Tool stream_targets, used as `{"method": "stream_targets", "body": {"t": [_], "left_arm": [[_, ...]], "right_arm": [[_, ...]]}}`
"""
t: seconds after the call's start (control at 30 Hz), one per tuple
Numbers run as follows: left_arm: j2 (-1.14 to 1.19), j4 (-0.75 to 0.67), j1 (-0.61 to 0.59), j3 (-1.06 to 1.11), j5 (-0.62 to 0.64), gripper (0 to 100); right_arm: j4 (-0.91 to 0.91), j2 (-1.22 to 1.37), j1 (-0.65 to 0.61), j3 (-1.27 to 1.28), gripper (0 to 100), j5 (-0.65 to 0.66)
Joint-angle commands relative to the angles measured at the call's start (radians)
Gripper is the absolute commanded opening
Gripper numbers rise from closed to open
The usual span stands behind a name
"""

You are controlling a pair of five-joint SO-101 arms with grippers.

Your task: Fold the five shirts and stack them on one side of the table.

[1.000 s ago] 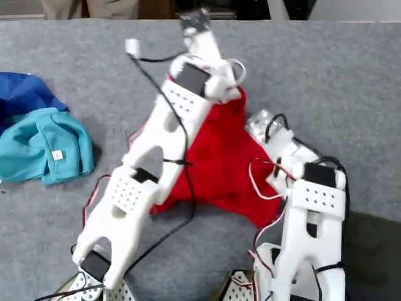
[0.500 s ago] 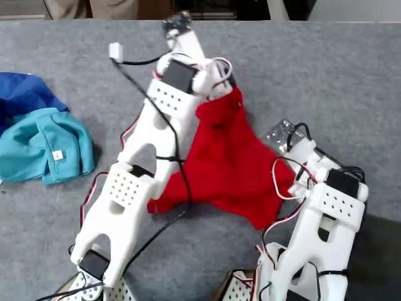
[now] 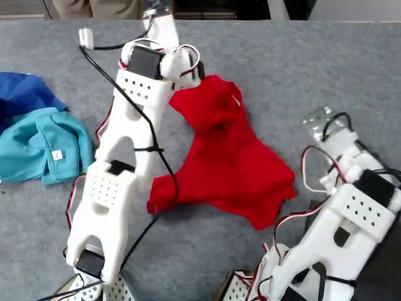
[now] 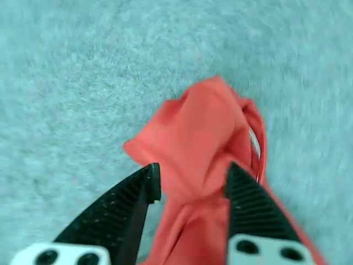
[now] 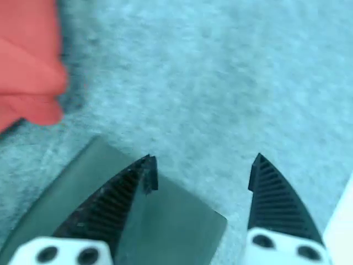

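1. The right arm point(image 3: 338, 232) stands nearest, to the right of the red shirt point(image 3: 229, 163). Its base is beside a dark mat point(image 5: 176, 218) that lies on the grey table point(image 3: 326, 56).
2. The right gripper point(image 5: 204, 161) hangs just off the red shirt's right edge, apart from the cloth. Its fingers are spread wide and hold nothing. Under them are the mat's corner and bare table, with a fold of the red shirt off to one side.
3. The red shirt lies crumpled and unfolded in the middle of the table, between the two arms. Its near part spreads out in a rough triangle, and its far part is bunched into a raised hump.
4. The left arm point(image 3: 119, 169) stretches along the red shirt's left side, from the table's near edge to past the shirt's far end. The shirt's near left corner lies right against the arm.
5. A teal shirt point(image 3: 41, 147) sits well to the left of the red shirt, on the other side of the left arm. It is bundled up, with a small white tag showing.
6. A blue shirt point(image 3: 22, 94) lies crumpled just beyond the teal one and touching it, farther from the red shirt, at the table's left edge.
7. The left gripper point(image 4: 192, 171) is over the red shirt's far hump. Its fingers stand partway apart, and red cloth shows in the gap between the tips. They are not closed on it, and I cannot tell whether either tip touches the cloth.
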Motion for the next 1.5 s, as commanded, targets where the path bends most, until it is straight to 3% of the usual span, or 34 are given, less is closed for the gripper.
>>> {"method": "stream_targets", "body": {"t": [0.0,0.23,0.67,1.07,1.47], "left_arm": [[-0.237,0.012,0.040,0.255,-0.107,15],[-0.638,-0.025,0.048,0.847,-0.130,15],[-1.211,-0.315,-0.160,1.685,-0.348,15],[-1.515,-0.311,-0.172,2.024,-0.443,15],[-1.572,-0.307,-0.180,2.173,-0.436,15]], "right_arm": [[-0.002,-0.012,0.022,-0.067,27.4,0.011],[-0.055,-0.012,0.022,-0.059,27.4,0.008],[-0.063,-0.010,-0.065,-0.013,27.4,-0.146],[0.063,-0.010,-0.062,-0.005,27.4,-0.190],[0.068,-0.008,-0.082,0.001,27.4,-0.183]]}}
